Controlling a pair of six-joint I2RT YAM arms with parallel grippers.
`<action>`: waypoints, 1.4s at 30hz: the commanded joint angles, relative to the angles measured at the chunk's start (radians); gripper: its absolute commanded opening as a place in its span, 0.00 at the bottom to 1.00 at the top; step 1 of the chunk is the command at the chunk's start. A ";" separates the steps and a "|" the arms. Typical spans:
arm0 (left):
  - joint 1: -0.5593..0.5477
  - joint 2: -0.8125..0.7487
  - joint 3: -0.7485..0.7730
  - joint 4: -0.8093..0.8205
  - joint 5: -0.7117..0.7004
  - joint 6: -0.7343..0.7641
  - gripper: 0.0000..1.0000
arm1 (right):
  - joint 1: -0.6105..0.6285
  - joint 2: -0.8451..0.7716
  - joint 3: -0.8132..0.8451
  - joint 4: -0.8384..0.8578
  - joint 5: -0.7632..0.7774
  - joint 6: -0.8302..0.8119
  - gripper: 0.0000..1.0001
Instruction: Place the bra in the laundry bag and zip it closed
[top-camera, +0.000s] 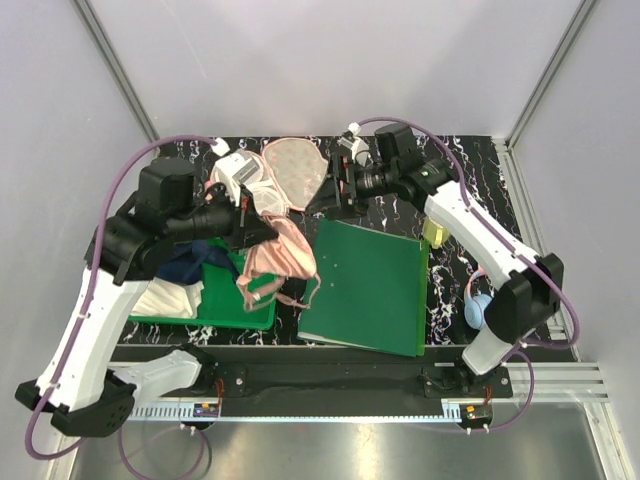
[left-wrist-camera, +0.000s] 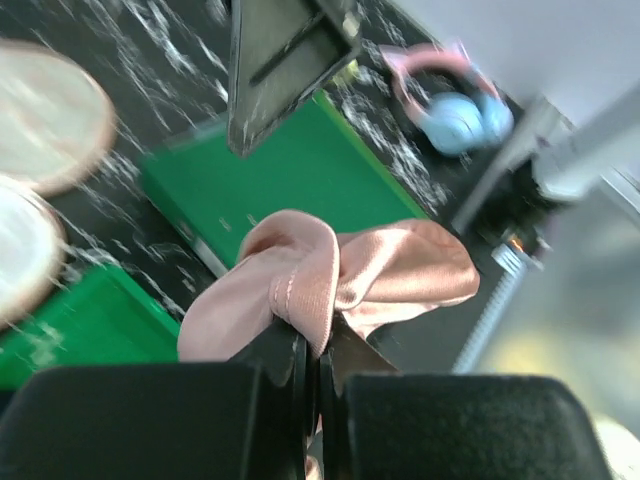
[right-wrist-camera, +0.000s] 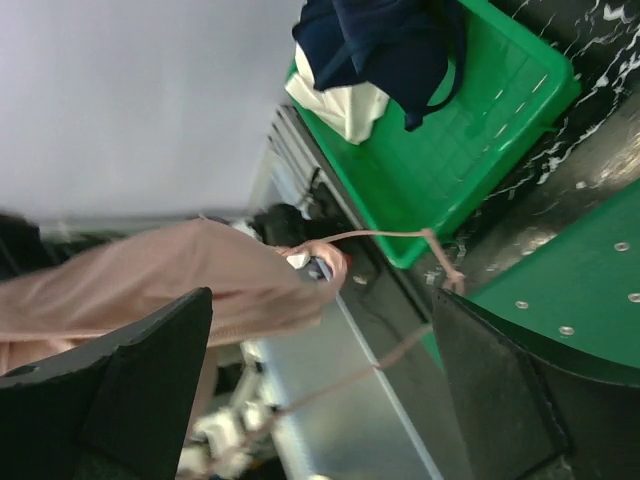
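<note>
My left gripper (top-camera: 252, 228) is shut on the pale salmon-pink bra (top-camera: 280, 255), which hangs from it above the table; its straps dangle over the green bin's right edge. In the left wrist view the fabric (left-wrist-camera: 330, 275) is pinched between the closed fingers (left-wrist-camera: 285, 360). The laundry bag (top-camera: 285, 175) lies open at the back of the table, both halves showing pale insides. My right gripper (top-camera: 335, 190) is open just right of the bag and empty; in its wrist view the bra (right-wrist-camera: 160, 280) and a strap hang in front of the spread fingers (right-wrist-camera: 500, 380).
A green plastic bin (top-camera: 225, 300) at the left holds a dark blue cloth (top-camera: 195, 262) and a white cloth (top-camera: 170, 298). A green lid (top-camera: 370, 285) lies in the middle. Blue-pink headphones (top-camera: 478, 305) sit at the right edge, and a small yellow object (top-camera: 435, 233) near them.
</note>
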 joint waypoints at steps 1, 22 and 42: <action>-0.005 0.066 0.084 -0.202 0.257 -0.079 0.00 | 0.017 -0.187 -0.052 -0.001 -0.056 -0.401 1.00; -0.003 0.043 0.084 -0.001 0.786 -0.266 0.00 | 0.106 -0.465 -0.501 0.658 -0.558 -0.361 1.00; 0.081 0.017 0.055 0.139 0.810 -0.338 0.00 | 0.195 -0.385 -0.603 1.252 -0.578 0.232 0.21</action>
